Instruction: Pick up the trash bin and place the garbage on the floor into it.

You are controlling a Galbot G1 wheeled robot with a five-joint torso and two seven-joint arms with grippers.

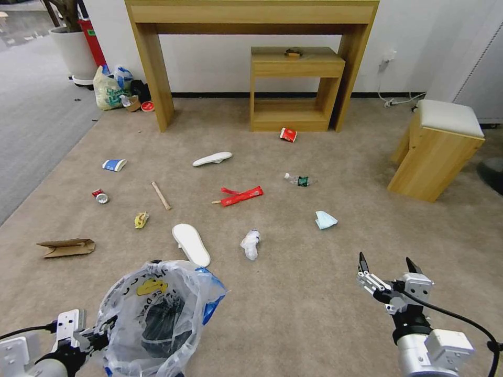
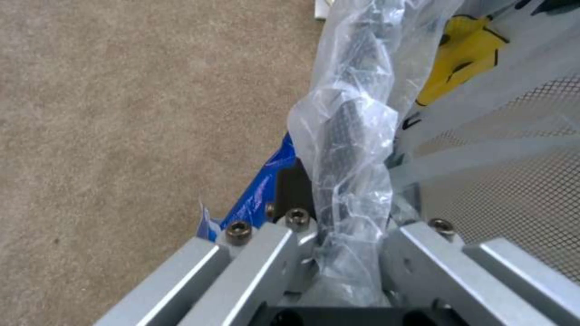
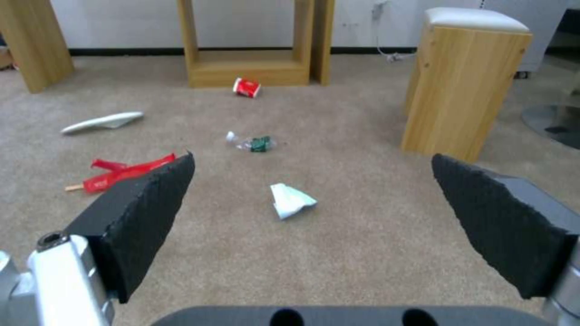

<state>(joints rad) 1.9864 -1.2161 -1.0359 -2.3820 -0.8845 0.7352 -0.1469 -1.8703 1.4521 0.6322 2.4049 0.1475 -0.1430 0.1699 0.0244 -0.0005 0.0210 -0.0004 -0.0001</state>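
Black trash bin [image 1: 157, 319] rim pinched by left gripper [image 1: 102, 331], right gripper [image 1: 387, 266] spread

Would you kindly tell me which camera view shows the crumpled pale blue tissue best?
The right wrist view: the tissue lies on the carpet, framed between the open right pincer and seen close. The head view shows it smaller and farther off. The left wrist view looks at the trash bin instead.
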